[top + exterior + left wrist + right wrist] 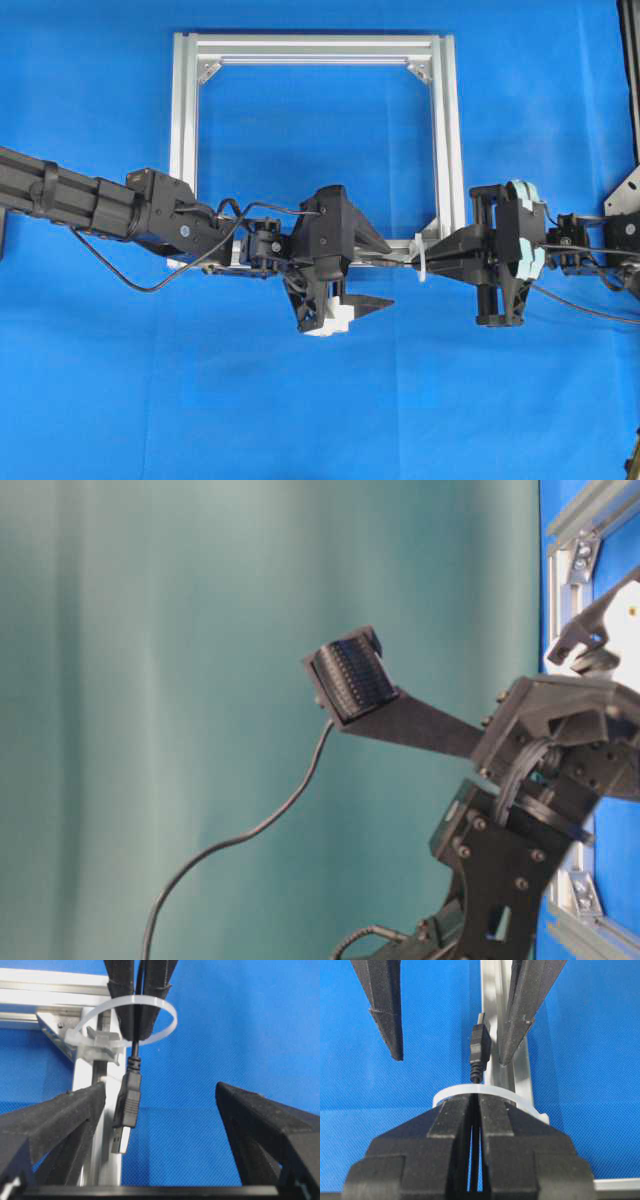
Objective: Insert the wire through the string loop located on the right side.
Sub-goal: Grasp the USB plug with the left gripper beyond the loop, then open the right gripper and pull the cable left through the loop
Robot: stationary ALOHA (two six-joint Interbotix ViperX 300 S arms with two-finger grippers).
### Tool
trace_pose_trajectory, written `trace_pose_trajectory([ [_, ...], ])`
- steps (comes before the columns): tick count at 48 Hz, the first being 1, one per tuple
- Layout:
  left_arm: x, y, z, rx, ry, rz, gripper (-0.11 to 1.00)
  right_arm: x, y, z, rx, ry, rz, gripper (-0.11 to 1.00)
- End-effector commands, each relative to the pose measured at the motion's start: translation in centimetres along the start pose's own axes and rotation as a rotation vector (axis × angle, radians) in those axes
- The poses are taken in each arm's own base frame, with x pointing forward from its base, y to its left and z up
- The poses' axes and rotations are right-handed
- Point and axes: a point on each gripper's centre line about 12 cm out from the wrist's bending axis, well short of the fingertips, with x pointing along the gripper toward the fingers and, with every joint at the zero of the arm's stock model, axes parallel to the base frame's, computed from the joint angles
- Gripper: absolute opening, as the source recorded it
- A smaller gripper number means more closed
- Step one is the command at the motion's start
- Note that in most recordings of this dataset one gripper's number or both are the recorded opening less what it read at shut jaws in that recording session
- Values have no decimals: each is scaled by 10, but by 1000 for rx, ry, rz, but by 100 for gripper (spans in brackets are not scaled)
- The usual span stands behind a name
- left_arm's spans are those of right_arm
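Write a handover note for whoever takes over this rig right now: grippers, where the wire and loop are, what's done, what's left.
Right gripper: shut on the wire, pinching it just behind the string loop.
Left gripper: open, fingers either side of the plug, not touching it.
String loop: fixed to the aluminium frame at its near right corner.
Done: the plug end has passed through the loop and pokes out on the left gripper's side.
Left: close the left gripper on the plug, release the right, and pull more wire through.
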Motion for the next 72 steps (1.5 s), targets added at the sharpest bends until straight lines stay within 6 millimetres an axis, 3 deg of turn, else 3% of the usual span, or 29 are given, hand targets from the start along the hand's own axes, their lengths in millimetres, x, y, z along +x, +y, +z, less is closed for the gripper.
trace_pose_trajectory([
  [1, -2, -1, 17, -3, -43, -4, 89, 1, 1, 5, 2, -21, 4, -4],
  [23, -2, -2, 17, -4, -43, -5, 89, 2, 1, 6, 3, -22, 3, -4],
  [30, -2, -1, 16, -7, -32, -3, 84, 1, 1, 5, 2, -21, 4, -4],
  [32, -2, -1, 16, -7, -23, -3, 78, 1, 1, 5, 2, -21, 4, -4],
  [40, -1, 1, 14, -11, 1, 3, 27, 2, 2, 6, 3, -22, 4, -4],
  [44, -1, 3, 13, -12, 2, 6, 8, 2, 2, 6, 3, -22, 4, -4],
  [72, -1, 3, 15, -12, -5, 5, 8, 0, 1, 4, 2, -8, 3, -4],
])
